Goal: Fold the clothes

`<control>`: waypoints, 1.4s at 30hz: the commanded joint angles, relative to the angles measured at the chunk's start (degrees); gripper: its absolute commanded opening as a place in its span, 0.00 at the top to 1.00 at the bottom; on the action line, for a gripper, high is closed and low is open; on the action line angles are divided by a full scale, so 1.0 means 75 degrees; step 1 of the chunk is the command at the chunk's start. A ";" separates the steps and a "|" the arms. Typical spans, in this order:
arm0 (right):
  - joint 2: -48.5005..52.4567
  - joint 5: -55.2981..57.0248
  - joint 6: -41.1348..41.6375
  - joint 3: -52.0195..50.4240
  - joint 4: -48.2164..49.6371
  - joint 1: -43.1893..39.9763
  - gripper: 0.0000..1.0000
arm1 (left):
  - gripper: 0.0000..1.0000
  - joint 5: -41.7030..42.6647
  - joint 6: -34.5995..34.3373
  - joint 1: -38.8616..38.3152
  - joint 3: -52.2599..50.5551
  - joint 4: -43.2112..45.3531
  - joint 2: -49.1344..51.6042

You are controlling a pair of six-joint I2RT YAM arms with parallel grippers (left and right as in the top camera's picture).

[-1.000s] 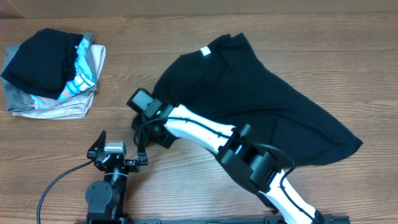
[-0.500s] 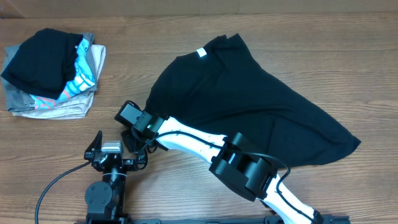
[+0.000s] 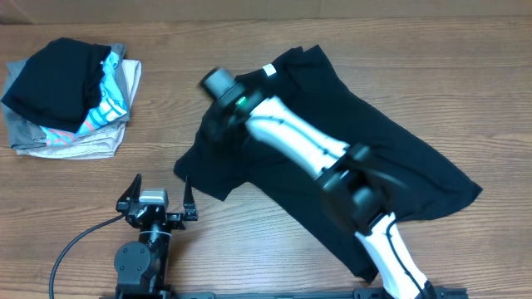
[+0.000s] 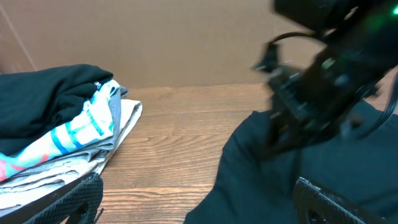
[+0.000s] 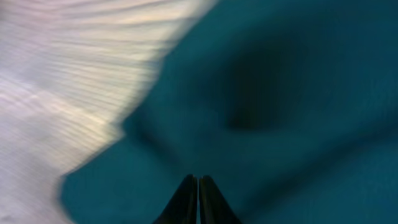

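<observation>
The clothes (image 3: 332,133), a black T-shirt with a white neck label (image 3: 271,70), lie spread over the middle and right of the table. One sleeve (image 3: 199,170) sticks out at the front left. My right gripper (image 3: 219,116) is blurred over the shirt's left side, below the collar. In the right wrist view it (image 5: 198,182) is shut, fingertips together with nothing between them, above the dark fabric (image 5: 280,124). My left gripper (image 3: 158,198) stands wide open and empty at the front left, just short of the sleeve (image 4: 261,162).
A stack of folded garments (image 3: 71,95), grey and turquoise-patterned with a black one on top, sits at the back left, and shows in the left wrist view as a pile (image 4: 56,124). The right arm (image 3: 316,154) crosses over the shirt. Bare wood (image 3: 125,170) lies between the stack and the shirt.
The right arm has swung from the shirt's front-left edge, near the left gripper, back toward the collar. The sleeve now lies spread out at the front left. The left gripper has not moved.
</observation>
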 commanded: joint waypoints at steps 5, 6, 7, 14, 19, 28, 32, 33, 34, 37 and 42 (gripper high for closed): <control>-0.0297 0.0388 -0.0041 0.0338 -0.1693 -0.1988 0.96 | 0.00 0.0111 0.0146 -0.0070 -0.0058 0.0029 -0.0058; -0.0297 0.0571 -0.0041 0.0338 -0.1955 -0.2294 0.96 | 0.00 0.0111 0.0146 -0.0070 -0.0058 0.0029 -0.0058; -0.0297 0.0720 -0.0041 0.0338 -0.2180 -0.2570 0.96 | 0.00 0.0111 0.0146 -0.0070 -0.0058 0.0029 -0.0058; -0.0297 0.1096 0.0023 0.0338 -0.3512 -0.4497 0.96 | 0.00 0.0111 0.0146 -0.0070 -0.0058 0.0029 -0.0058; -0.0297 0.1096 0.0047 0.0230 -0.4097 -0.5686 0.96 | 0.00 0.0111 0.0146 -0.0070 -0.0058 0.0029 -0.0058; -0.0294 0.1099 0.0044 0.0201 -0.5365 -0.7329 0.96 | 0.00 0.0111 0.0146 -0.0070 -0.0058 0.0029 -0.0058; -0.0294 0.1099 0.0006 0.0187 -0.5878 -0.7784 0.96 | 0.00 0.0111 0.0146 -0.0070 -0.0058 0.0029 -0.0058; -0.0294 0.1102 0.0006 0.0137 -0.5878 -0.7819 0.96 | 0.00 0.0111 0.0146 -0.0070 -0.0058 0.0029 -0.0058; -0.0297 0.1102 0.0006 0.0087 -0.5878 -0.7857 0.96 | 0.00 0.0111 0.0146 -0.0070 -0.0058 0.0029 -0.0058; -0.0294 0.1105 0.0015 -0.0463 -0.5747 -0.7924 0.96 | 0.00 0.0108 0.0146 -0.0070 -0.0058 0.0029 -0.0058; -0.0294 0.1370 0.0017 -0.1565 -0.4884 -0.7944 0.96 | 0.00 0.0111 0.0146 -0.0073 -0.0058 0.0029 -0.0058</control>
